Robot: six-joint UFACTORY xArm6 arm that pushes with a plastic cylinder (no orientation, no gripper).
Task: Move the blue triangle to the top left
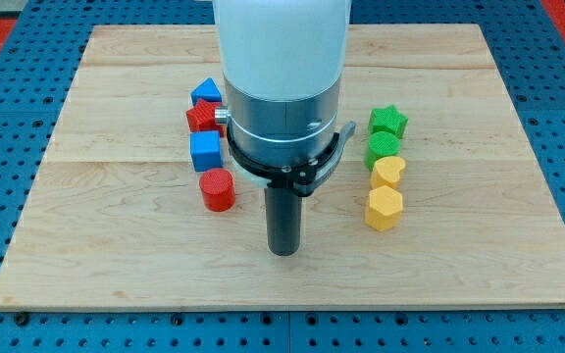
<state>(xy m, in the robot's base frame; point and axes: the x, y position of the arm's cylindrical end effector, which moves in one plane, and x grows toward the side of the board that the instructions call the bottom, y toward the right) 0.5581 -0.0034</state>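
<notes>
The blue triangle point(205, 92) lies on the wooden board point(116, 216), left of centre near the view's top, at the head of a column of blocks. Directly below it sit a red star-like block point(202, 118), a blue cube point(205, 151) and a red cylinder point(217, 189). My tip point(282, 249) rests on the board below centre, to the right of and below the red cylinder, well apart from the blue triangle. The arm's white and grey body hides the board's upper middle.
On the view's right stands a second column: a green star point(388, 122), a green block point(384, 149), a yellow heart point(387, 173) and a yellow hexagon point(384, 208). A blue pegboard point(8, 186) surrounds the board.
</notes>
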